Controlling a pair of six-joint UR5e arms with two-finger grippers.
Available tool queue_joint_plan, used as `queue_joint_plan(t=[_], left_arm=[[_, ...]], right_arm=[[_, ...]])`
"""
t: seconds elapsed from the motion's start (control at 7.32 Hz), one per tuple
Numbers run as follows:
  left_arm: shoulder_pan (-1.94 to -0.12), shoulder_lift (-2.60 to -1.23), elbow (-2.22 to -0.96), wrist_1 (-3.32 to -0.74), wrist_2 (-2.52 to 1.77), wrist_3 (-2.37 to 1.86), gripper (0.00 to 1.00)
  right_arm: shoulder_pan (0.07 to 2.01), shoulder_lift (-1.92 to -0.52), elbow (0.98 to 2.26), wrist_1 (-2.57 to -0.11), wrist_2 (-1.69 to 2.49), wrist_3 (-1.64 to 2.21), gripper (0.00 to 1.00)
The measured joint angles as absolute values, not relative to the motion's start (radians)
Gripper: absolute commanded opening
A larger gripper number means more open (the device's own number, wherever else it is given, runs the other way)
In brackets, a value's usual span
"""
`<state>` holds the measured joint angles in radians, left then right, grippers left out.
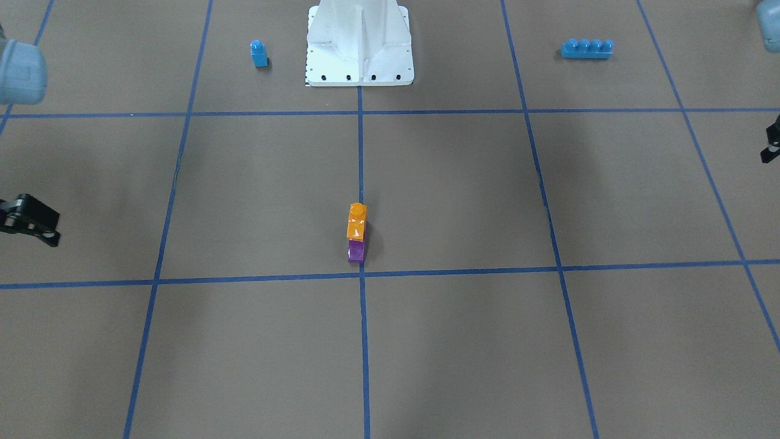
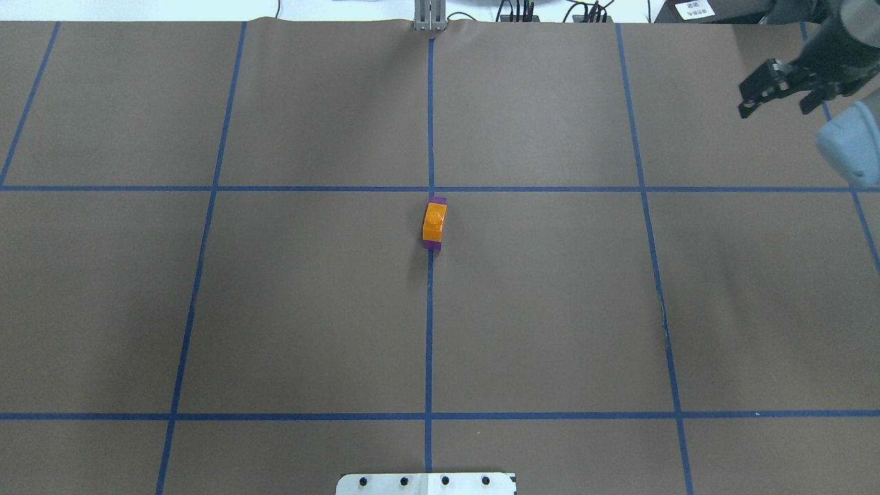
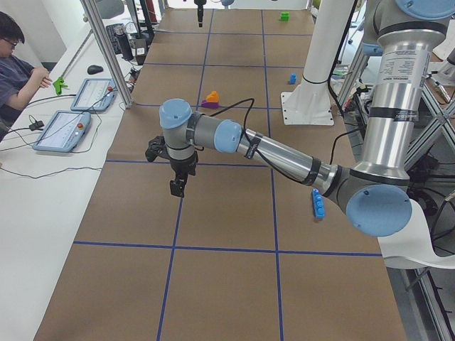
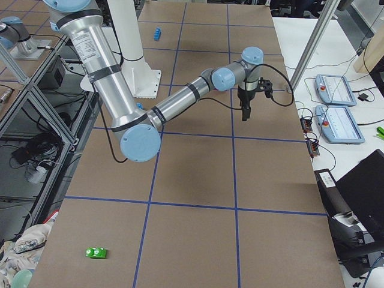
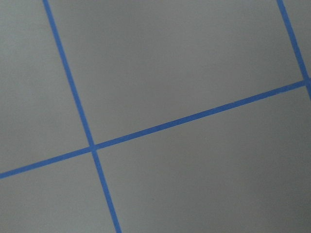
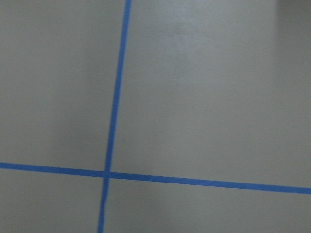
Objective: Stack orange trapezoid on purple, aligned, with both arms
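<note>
- The orange trapezoid (image 1: pixel 357 221) is sitting on top of the purple (image 1: pixel 356 251) near the middle of the worktop (image 1: pixel 487 341), right on the centre tape line. From overhead only thin purple slivers are peeking out round the orange.
- Lying midway between the two arms, the stack is sitting within reach of either, which suits a two-arm job. I am judging the stacking done and roughly aligned.
- The right claw (image 2: pixel 773 96) is hanging off to its own side, well apart from the stack. It is open.
- The left claw (image 1: pixel 771 143) is showing only as a black sliver at the opposite edge, and it too is open.
- Both wrist cameras are showing only bare worktop and tape, so neither claw is hovering over the bricks.
- Open worktop is lying on every side of the stack. The small blue brick (image 1: pixel 259 53) and long blue brick (image 1: pixel 587 48) are lying back beside the white base (image 1: pixel 359 46), well apart from the stack and crowding no path.
</note>
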<state>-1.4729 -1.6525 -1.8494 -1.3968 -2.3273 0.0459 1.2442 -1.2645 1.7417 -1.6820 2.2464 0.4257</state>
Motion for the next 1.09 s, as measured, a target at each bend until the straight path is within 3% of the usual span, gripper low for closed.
queue_joint_plan(t=[0.68, 1.09], left_arm=[[-1.530, -1.509, -1.821, -1.487, -2.336, 0.061, 1.00], [-1.532, -1.501, -1.817, -1.486, -2.333, 0.063, 1.00]], right_arm=[[1.484, -1.490, 1.751, -1.670, 2.291, 0.248, 1.00], [1.595, -1.536, 1.644, -1.670, 2.408, -0.030, 1.00]])
